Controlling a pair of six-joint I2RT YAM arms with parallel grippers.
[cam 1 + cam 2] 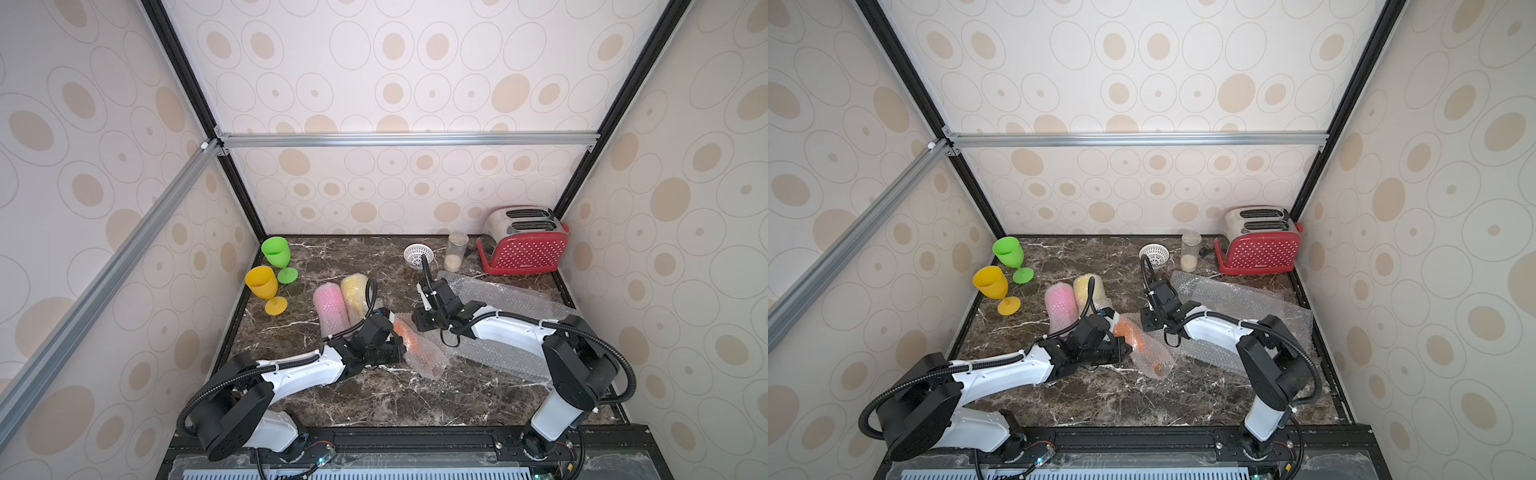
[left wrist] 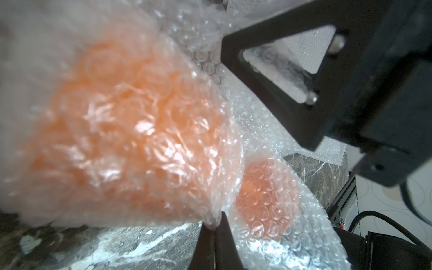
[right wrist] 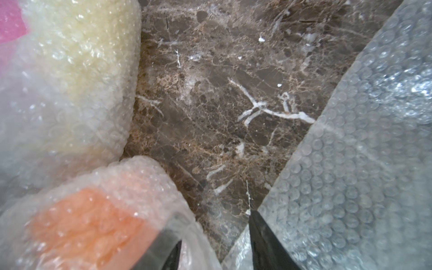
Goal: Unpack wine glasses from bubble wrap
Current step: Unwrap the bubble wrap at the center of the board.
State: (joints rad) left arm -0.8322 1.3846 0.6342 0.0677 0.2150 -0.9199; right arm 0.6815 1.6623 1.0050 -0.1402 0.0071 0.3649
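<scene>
now, left claw (image 2: 214, 228) clamped on the wrap (image 2: 315, 238) round the orange glass (image 2: 131, 131) lying on the table (image 3: 210, 93), right claw (image 3: 215, 228) apart, hanging just beside that bundle

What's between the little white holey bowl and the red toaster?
A clear cylindrical jar with pale grains inside stands between them, in both top views.

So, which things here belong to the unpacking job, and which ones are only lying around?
Job: green glass, bare yellow glass, wrapped pink glass, wrapped yellow glass, wrapped orange glass, loose bubble wrap sheets.
Lying about: red toaster, clear jar, white perforated bowl.
</scene>
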